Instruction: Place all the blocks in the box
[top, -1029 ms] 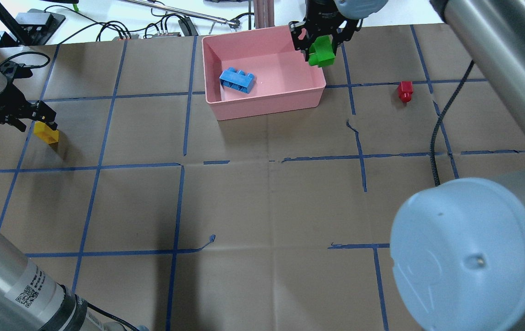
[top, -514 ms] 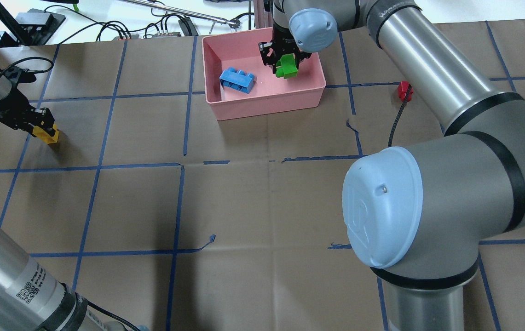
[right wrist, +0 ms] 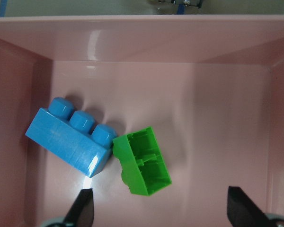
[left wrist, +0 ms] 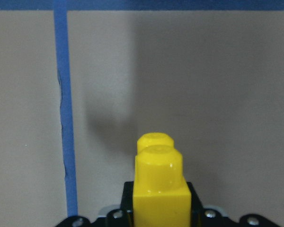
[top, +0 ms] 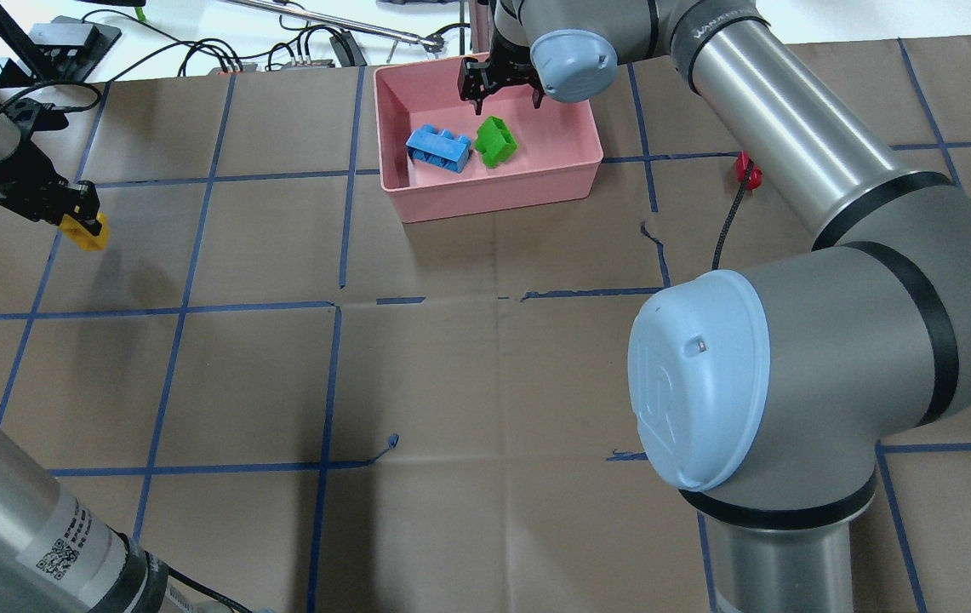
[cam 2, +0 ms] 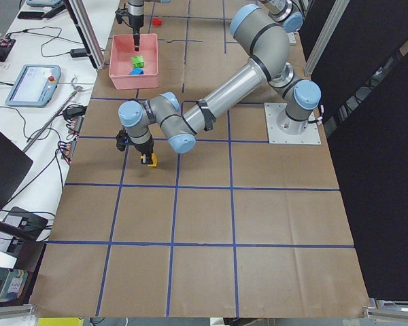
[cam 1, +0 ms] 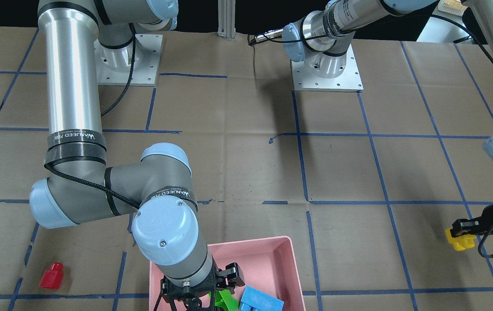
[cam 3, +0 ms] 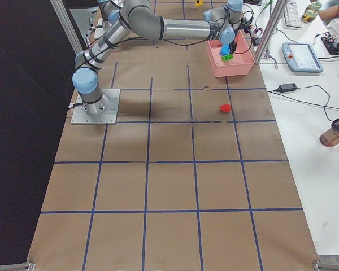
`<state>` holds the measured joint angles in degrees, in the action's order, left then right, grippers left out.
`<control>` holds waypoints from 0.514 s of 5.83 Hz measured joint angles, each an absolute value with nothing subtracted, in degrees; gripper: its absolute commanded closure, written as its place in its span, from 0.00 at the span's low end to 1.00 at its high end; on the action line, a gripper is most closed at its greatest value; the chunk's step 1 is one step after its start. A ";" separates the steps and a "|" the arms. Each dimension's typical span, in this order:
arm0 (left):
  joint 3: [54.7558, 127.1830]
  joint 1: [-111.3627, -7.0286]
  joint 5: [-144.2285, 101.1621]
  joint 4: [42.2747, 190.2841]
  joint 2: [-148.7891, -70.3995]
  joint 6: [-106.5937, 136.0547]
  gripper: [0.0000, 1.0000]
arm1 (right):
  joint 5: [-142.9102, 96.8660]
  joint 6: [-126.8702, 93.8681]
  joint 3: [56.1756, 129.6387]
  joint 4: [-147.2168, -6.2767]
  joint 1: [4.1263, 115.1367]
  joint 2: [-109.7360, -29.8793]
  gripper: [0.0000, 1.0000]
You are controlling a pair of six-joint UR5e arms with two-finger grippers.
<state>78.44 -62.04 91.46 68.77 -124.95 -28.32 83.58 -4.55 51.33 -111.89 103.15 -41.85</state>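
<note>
The right gripper (top: 505, 100) is hovering, jaws apart, over the box (top: 494, 197), where the green brick (top: 495, 141) is lying against the blue brick (top: 438, 149). The left gripper (top: 77, 213) is clamping the yellow brick (top: 87, 233) well away from the box. The red brick (cam 1: 51, 275) is sitting on the table (top: 485, 383).

The box (right wrist: 142, 42), blue brick (right wrist: 66, 142), green brick (right wrist: 144, 163) and yellow brick (left wrist: 158, 189) are smooth glossy plastic; the table covering (top: 485, 383) is matt brown paper.

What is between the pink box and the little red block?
Nothing but brown paper with blue tape lines between the box and red block, seen in the overhead view.
</note>
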 measured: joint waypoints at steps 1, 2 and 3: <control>78.09 -66.57 90.11 70.63 -122.13 -20.39 1.00 | 83.60 -4.65 51.24 -107.35 102.63 -44.71 0.00; 76.79 -70.98 85.35 71.67 -120.23 -8.74 1.00 | 84.86 -4.34 51.41 -102.74 101.14 -47.53 0.01; 74.83 -74.97 78.96 71.91 -119.74 2.18 1.00 | 86.56 -3.52 51.58 -99.35 98.15 -49.28 0.00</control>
